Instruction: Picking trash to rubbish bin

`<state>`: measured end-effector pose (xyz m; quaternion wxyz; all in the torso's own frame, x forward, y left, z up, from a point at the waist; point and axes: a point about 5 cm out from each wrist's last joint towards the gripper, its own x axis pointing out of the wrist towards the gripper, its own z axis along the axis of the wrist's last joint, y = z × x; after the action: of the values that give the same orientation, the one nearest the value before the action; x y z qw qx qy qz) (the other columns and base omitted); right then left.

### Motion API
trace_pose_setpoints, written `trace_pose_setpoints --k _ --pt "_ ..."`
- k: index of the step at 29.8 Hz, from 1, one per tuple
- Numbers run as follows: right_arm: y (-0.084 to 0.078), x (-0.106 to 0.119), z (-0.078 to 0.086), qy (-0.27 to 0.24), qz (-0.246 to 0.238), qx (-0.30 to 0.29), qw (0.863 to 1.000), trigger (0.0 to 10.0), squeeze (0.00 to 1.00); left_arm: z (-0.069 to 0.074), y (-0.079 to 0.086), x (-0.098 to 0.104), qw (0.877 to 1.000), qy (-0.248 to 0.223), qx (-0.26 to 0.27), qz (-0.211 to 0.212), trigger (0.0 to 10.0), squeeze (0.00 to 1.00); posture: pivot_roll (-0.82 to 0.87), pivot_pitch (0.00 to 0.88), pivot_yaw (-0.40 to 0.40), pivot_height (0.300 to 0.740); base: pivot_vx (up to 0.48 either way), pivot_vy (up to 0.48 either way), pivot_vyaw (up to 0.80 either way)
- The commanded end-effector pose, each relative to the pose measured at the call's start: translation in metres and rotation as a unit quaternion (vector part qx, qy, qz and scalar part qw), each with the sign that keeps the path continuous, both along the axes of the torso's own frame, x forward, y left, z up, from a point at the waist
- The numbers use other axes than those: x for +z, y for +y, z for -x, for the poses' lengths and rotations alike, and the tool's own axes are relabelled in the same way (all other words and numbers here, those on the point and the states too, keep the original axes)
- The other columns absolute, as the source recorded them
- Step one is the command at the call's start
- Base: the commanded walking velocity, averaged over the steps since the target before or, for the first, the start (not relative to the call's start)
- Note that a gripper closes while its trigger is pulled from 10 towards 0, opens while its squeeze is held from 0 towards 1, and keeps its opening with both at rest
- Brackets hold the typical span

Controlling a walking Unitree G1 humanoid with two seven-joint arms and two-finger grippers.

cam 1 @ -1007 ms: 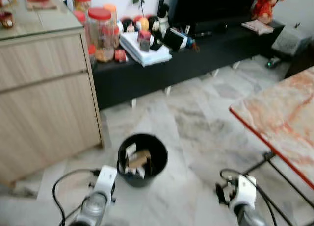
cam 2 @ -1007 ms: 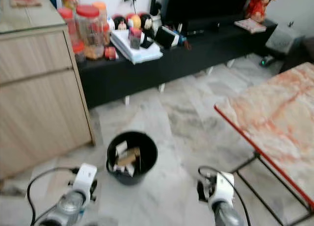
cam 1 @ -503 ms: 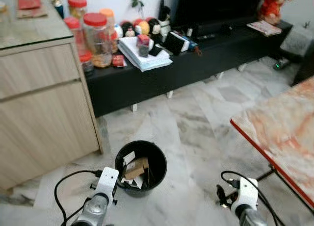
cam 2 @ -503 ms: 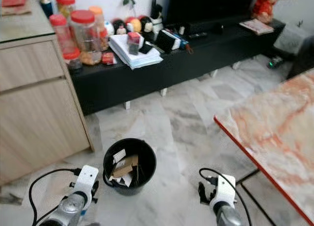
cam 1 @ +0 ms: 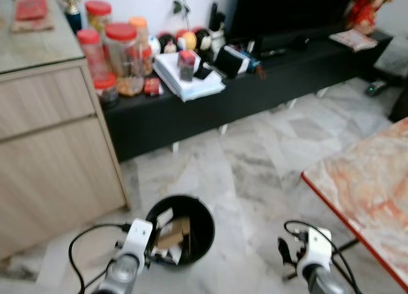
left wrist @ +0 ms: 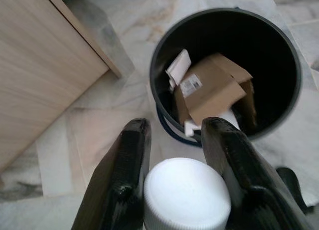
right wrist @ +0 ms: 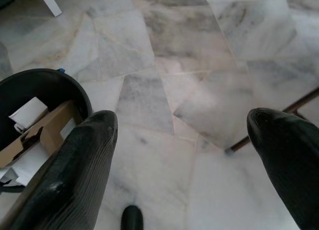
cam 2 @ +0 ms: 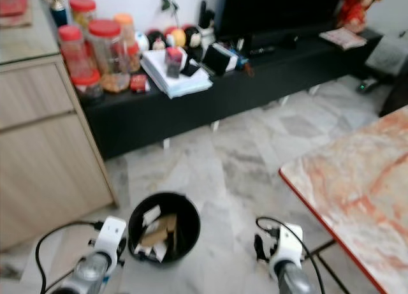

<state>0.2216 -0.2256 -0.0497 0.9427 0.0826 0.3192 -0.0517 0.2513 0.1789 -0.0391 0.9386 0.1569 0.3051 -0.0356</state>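
Observation:
A black round rubbish bin [cam 1: 180,229] stands on the marble floor, holding a brown cardboard piece [left wrist: 212,90] and white paper scraps [left wrist: 178,68]. My left gripper [left wrist: 175,127] is shut on a white round-lidded container [left wrist: 187,192], held just short of the bin's rim on the cabinet side. The left arm [cam 1: 131,249] shows low beside the bin. My right gripper [right wrist: 182,117] is open and empty over bare floor to the bin's right, and its arm [cam 1: 309,252] is low in the eye views.
A light wooden cabinet [cam 1: 51,141] stands on the left. A low black TV bench [cam 1: 242,83] along the far wall carries jars, papers and toys. An orange marble-topped table [cam 1: 370,192] with thin metal legs stands on the right. Marble floor lies between them.
The whole picture has shifted, so the camera has moved. The bin now lies lower in view and closer to my left arm. Both arms keep the same pose.

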Motion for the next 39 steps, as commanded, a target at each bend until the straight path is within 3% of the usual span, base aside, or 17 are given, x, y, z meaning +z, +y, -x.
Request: trace_pose_setpoints --k 1,13,22,23,25,30,39 --pt "0.005 0.004 -0.007 -0.017 0.002 0.017 1.0 10.0 0.0 0.004 0.008 -0.002 1.0 0.009 0.009 -0.007 10.0 0.0 0.11 0.134 -0.152 0.74 0.352 0.0 0.0" --pt "0.008 0.014 -0.019 -0.048 0.005 0.055 0.997 10.0 0.0 0.002 0.005 -0.002 1.0 0.008 0.006 -0.003 10.0 0.0 0.1 0.134 -0.154 0.74 0.355 0.0 0.48" --pt "0.011 0.017 -0.022 -0.055 0.007 0.075 0.996 10.0 0.0 0.002 0.004 -0.001 1.0 0.007 0.004 -0.003 10.0 0.0 0.1 0.136 -0.156 0.74 0.287 0.0 0.0" --pt "0.016 0.025 -0.031 -0.079 0.002 0.119 0.99 10.0 0.0 -0.001 0.004 0.0 1.0 0.002 0.002 -0.008 10.0 0.0 0.1 0.136 -0.156 0.74 0.0 0.0 0.0" --pt "0.019 0.033 -0.039 -0.099 -0.004 0.152 0.983 10.0 0.0 -0.007 0.002 0.005 1.0 -0.011 0.003 -0.01 10.0 0.0 0.09 0.139 -0.159 0.74 0.0 0.0 0.0" --pt "0.023 0.036 -0.042 -0.1 -0.005 0.175 0.979 10.0 0.0 -0.013 0.0 0.01 1.0 -0.024 -0.001 -0.01 10.0 0.0 0.08 0.14 -0.162 0.74 0.0 0.0 0.0" --pt "0.043 0.059 -0.06 -0.127 -0.004 0.273 0.954 10.0 0.0 -0.055 -0.021 0.049 0.993 -0.112 -0.038 -0.013 10.0 0.0 0.06 0.155 -0.173 0.74 0.0 0.0 0.0"
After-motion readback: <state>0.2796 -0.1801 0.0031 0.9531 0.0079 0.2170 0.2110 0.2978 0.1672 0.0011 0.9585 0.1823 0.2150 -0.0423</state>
